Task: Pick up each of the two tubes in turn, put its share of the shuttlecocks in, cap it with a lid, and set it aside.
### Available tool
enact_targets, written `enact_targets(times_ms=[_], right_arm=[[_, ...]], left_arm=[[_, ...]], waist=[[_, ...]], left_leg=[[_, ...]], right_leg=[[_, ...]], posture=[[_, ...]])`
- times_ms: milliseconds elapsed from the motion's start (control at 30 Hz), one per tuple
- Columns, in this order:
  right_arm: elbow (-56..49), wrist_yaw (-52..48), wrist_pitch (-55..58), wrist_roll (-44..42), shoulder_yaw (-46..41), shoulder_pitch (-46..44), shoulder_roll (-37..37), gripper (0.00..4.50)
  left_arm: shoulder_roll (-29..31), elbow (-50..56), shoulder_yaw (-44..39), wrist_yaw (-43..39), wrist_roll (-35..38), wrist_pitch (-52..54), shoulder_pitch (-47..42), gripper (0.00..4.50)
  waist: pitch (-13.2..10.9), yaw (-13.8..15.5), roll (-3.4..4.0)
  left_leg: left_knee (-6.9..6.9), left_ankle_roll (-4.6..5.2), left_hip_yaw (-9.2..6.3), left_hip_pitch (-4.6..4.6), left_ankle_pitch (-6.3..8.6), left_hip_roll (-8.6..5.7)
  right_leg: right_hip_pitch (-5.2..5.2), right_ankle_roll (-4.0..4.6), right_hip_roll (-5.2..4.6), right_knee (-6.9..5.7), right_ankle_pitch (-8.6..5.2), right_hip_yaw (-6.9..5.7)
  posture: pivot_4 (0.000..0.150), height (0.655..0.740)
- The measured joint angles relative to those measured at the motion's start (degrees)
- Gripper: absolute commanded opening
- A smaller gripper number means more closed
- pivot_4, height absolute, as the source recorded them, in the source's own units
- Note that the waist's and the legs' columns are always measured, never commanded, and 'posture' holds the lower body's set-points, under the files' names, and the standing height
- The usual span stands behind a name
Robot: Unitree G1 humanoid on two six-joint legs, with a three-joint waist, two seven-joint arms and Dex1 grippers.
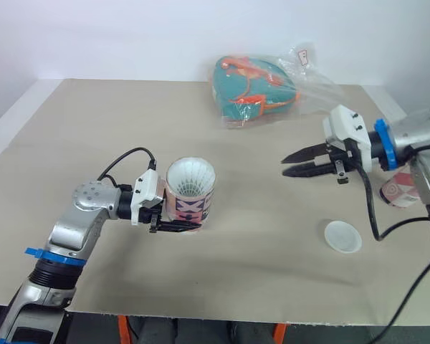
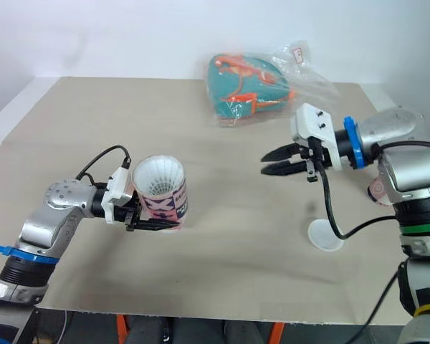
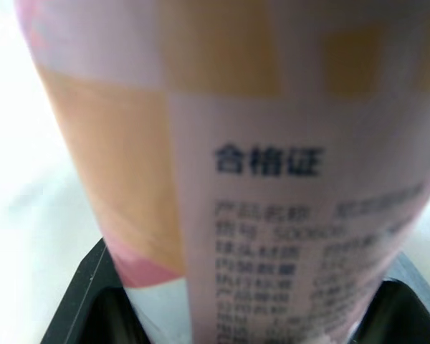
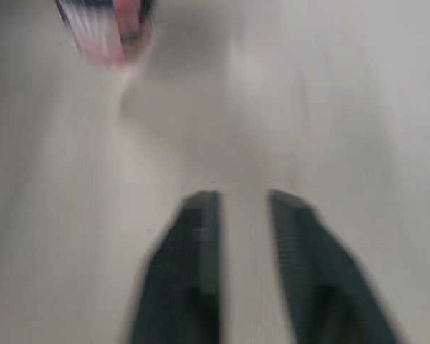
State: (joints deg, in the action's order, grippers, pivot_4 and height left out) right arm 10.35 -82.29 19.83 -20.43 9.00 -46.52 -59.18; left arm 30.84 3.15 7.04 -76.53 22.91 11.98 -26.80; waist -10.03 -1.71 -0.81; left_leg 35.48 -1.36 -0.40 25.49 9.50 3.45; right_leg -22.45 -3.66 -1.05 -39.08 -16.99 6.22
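Note:
A pink patterned tube (image 1: 190, 190) is held upright just above the table left of centre. White shuttlecock feathers (image 1: 190, 177) show in its open top. My left gripper (image 1: 173, 223) is shut on the tube's lower part, and the tube's label (image 3: 272, 179) sits between its fingers (image 3: 79, 315). My right gripper (image 1: 295, 165) hovers over the table to the right, open, with nothing between its fingers (image 4: 201, 244). It points toward the tube (image 4: 104, 29). A round white lid (image 1: 342, 236) lies flat near the front right. A second tube (image 1: 398, 190) lies partly hidden behind my right arm.
A clear plastic bag holding a teal and orange item (image 1: 258, 89) lies at the back of the beige table (image 1: 93, 129). The table's front edge (image 1: 222, 315) runs close below the lid and my left arm.

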Motion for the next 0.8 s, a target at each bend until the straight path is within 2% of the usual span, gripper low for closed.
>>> enact_targets(times_ms=[33,200,367,567,800], right_arm=[[1.43,0.37,-0.06,0.92,-0.75,1.31,-1.2,3.23],[4.74,-1.72,-1.6,5.2,-1.02,7.66,-6.67,3.23],[7.26,-4.22,-3.28,8.73,-0.5,8.99,-8.89,3.23],[10.48,-5.22,-4.9,12.5,0.77,9.97,-8.27,3.23],[16.48,-3.81,-7.34,17.07,3.58,10.16,-3.15,3.23]], left_arm=[[-1.39,-0.62,0.79,0.26,-0.11,-0.48,-0.06,2.57],[-7.12,-2.81,3.34,3.12,-0.23,-0.21,0.25,2.57],[-11.76,-4.98,6.5,5.32,-1.05,0.16,1.37,2.57],[-11.78,-10.58,9.22,4.67,-5.32,-4.44,1.01,2.57],[-11.95,-13.99,9.48,3.47,-6.25,-7.35,-1.22,2.57]], waist=[[0.0,0.03,0.0],[0.0,0.04,0.02],[0.0,-0.27,0.04],[0.01,-0.59,0.07],[0.02,-0.86,0.08]], left_leg=[[0.02,0.0,0.0,0.0,0.0,-0.01],[0.06,0.0,0.01,0.0,0.0,-0.07],[0.08,-0.02,0.0,-0.08,-0.01,-0.08],[0.08,-0.07,0.01,-0.14,-0.05,-0.09],[0.12,-0.08,0.0,-0.15,-0.06,-0.13]], right_leg=[[0.02,-0.01,-0.01,0.0,0.0,0.0],[0.06,-0.08,-0.05,0.02,0.0,0.04],[0.12,-0.1,-0.04,0.01,0.04,0.06],[0.16,-0.12,-0.03,0.01,0.08,0.09],[0.22,-0.16,-0.05,0.01,0.1,0.1]], posture=[[0.15,0.74],[0.15,0.74],[0.15,0.74],[0.15,0.74],[0.15,0.74]])
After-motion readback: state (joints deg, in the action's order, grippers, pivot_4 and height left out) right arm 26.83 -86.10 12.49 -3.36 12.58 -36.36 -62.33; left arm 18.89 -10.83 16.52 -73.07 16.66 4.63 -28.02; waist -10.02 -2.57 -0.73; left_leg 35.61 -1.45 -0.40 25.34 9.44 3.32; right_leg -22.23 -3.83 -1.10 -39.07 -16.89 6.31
